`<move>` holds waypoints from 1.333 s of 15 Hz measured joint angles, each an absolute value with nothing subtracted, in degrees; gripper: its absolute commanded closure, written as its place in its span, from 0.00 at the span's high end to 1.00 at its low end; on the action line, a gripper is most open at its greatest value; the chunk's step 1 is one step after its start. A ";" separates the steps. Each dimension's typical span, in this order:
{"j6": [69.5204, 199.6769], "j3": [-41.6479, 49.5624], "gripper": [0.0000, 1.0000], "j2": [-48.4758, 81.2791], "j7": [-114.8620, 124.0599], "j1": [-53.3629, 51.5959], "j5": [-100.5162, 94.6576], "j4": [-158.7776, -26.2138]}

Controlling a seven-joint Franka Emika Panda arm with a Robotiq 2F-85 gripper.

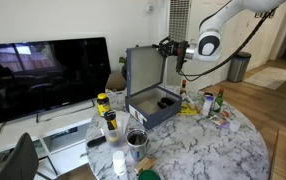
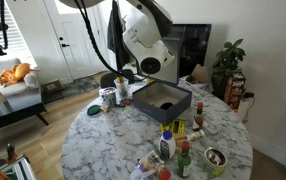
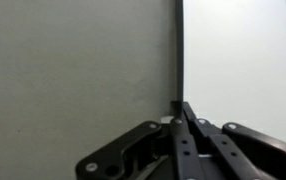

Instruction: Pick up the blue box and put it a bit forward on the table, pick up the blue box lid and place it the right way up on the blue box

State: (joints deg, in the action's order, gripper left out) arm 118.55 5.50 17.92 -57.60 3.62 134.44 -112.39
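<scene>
The blue box (image 1: 155, 108) stands open on the marble table (image 1: 218, 150), its grey inside showing in both exterior views (image 2: 163, 98). The blue box lid (image 1: 142, 68) is held upright on its edge above the box's far side, with its grey inside facing the camera. My gripper (image 1: 169, 47) is shut on the lid's upper side wall. In the wrist view the lid's grey inside (image 3: 73, 70) fills the left half, and its thin dark wall runs up from between my closed fingers (image 3: 180, 108). In an exterior view the arm (image 2: 148, 45) hides most of the lid.
Several bottles (image 1: 107, 108) and a metal cup (image 1: 136, 139) stand on the table near the box, with more bottles (image 2: 173, 145) and a cup (image 2: 215, 157) along its near edge. A TV (image 1: 43, 75) stands behind the table. A plant (image 2: 226, 65) stands by the wall.
</scene>
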 measured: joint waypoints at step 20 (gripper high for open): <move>100.90 7.51 0.01 34.35 -74.24 5.69 143.08 -105.41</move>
State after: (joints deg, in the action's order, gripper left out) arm 100.90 7.51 34.35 -74.24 5.69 143.08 -105.41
